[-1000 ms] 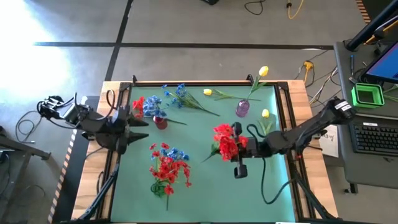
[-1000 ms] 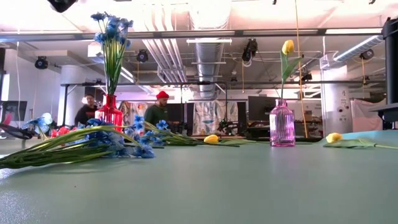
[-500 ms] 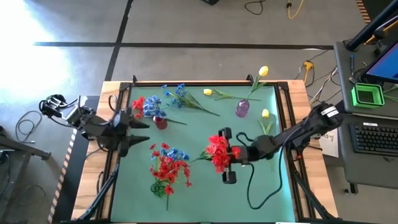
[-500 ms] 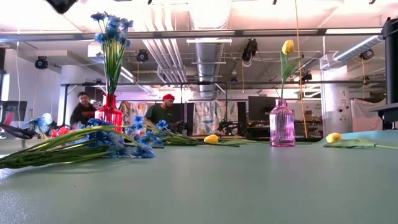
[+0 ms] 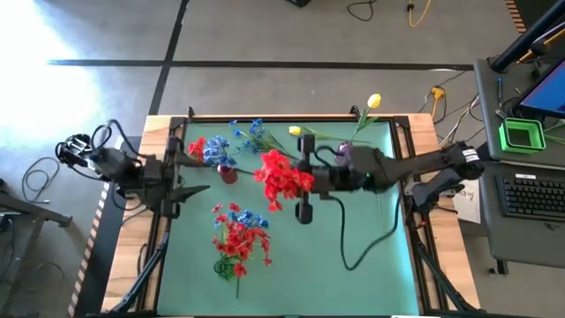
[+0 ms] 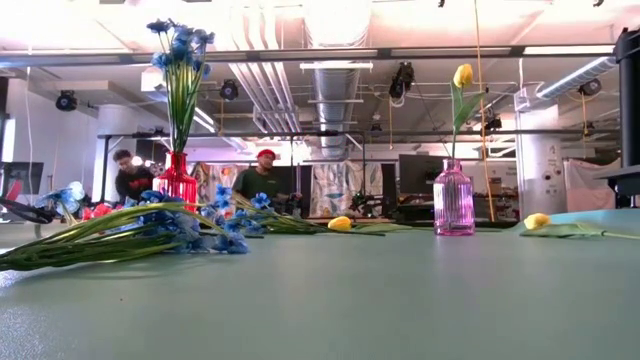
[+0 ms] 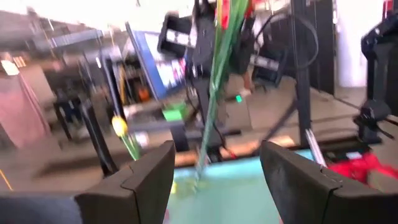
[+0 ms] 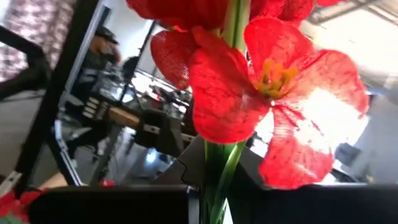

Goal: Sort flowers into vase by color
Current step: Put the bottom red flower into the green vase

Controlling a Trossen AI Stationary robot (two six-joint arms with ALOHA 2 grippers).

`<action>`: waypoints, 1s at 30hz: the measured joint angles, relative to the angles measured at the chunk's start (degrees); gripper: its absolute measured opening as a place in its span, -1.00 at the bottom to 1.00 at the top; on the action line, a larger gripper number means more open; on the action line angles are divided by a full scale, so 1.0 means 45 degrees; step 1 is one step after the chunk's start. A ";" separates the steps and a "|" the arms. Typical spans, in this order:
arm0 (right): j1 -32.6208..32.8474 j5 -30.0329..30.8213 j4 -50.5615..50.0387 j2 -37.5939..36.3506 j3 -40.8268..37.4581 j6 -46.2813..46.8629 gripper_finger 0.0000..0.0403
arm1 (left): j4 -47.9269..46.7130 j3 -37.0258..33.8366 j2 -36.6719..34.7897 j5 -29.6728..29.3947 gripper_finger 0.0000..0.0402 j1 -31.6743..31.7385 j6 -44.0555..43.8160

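A: High view first: where is the right gripper (image 5: 305,179)?

B: It reaches over the middle of the green table (image 5: 371,256), its fingers clamped tight on the green stems of a red bunch (image 5: 282,175). The blooms hang left of the gripper, just right of the red vase (image 5: 228,174). The right wrist view shows the same red petals (image 8: 249,81) close up, with the stems pinched between the dark fingers.

A: And the left gripper (image 5: 190,177)?

B: It waits at the table's left edge, jaws part open with nothing between them. The left wrist view shows both fingers (image 7: 146,180) apart.

A: The other flowers?

B: A mixed red and blue pile (image 5: 237,238) lies on the near left of the table. Blue flowers (image 6: 180,50) stand in the red vase, and more blue stems (image 5: 260,141) lie at the far side. A yellow tulip (image 5: 374,102) stands in the pink vase (image 5: 343,154); two more yellow buds lie on the table, one at the far edge (image 5: 296,132) and one on the right (image 5: 377,162).

A: Anyone behind?

B: In the low view, two people (image 6: 262,180) stand in the room beyond the table.
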 joint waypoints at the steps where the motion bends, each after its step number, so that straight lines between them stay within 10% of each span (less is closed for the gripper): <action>1: -0.0153 -0.0483 -0.0145 0.0154 0.0341 0.0009 -0.83 | 0.0420 -0.0001 0.0038 0.0000 0.11 0.0036 0.0427; 30: -0.1407 -0.1272 -0.1844 0.5520 0.7596 -0.1176 -0.83 | 0.3467 0.0004 0.1523 0.0099 0.11 0.1769 0.3060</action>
